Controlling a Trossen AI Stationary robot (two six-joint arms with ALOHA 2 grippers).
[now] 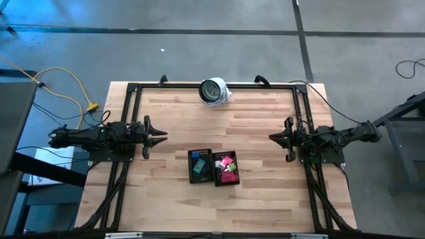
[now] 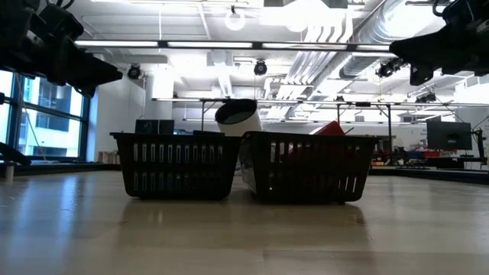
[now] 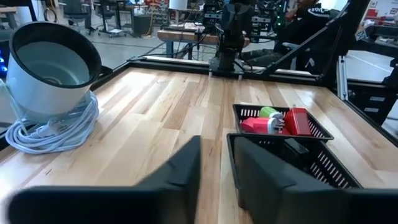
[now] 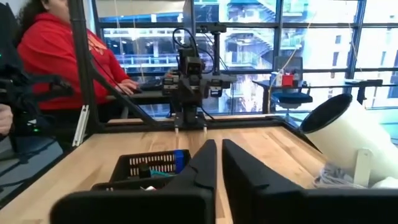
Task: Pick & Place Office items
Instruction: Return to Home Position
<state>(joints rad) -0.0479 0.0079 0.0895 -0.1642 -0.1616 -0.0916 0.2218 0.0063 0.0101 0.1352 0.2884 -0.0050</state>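
Two black mesh trays stand side by side at the table's middle. The left tray (image 1: 200, 166) holds blue office items (image 1: 198, 167), and a blue piece (image 4: 179, 158) shows over its rim. The right tray (image 1: 226, 168) holds pink (image 3: 252, 124), green (image 3: 268, 112) and red (image 3: 297, 121) pieces. My left gripper (image 1: 163, 137) hovers level at the table's left, pointing at the trays, its fingers (image 3: 186, 162) a narrow gap apart with nothing between. My right gripper (image 1: 272, 137) hovers at the table's right, shut and holding nothing (image 4: 219, 144).
A round white-and-grey object (image 1: 214, 91) lies on a coiled white cord (image 3: 43, 134) at the table's far edge. A black frame (image 1: 133, 86) runs around the table. A person in red (image 4: 56, 56) sits beyond the left side. Bare wood lies between each gripper and the trays.
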